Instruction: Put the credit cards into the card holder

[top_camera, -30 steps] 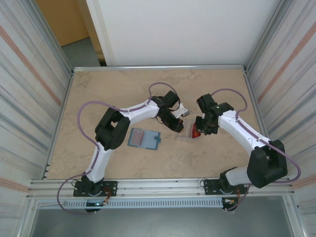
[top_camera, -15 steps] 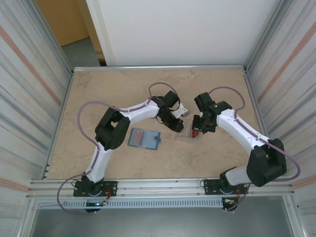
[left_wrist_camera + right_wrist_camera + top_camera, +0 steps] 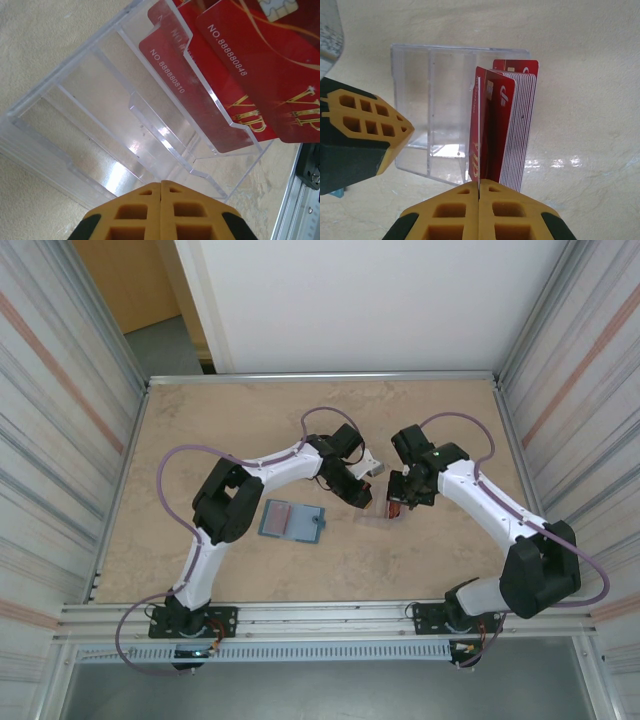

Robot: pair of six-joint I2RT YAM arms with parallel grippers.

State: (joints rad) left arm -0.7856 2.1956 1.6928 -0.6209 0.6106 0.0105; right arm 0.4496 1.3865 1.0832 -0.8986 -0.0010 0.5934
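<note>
Now right pincer (image 3: 479, 189) is clenched on the front red card (image 3: 487, 125) of the red cards (image 3: 517, 125) standing on edge in the clear case (image 3: 430, 100). Left pincer (image 3: 161, 186) is clenched too, tips at the case's wall; can't tell if it pinches it. Blue wallet (image 3: 292, 521) lies flat on the table (image 3: 200, 440), apart from the case on the left arm's side.

"VIP", "NO.888880848" on credit cards (image 3: 260, 65)

top: overhead, far | wrists: close, looking down | shared: clear case (image 3: 430, 100)
</note>
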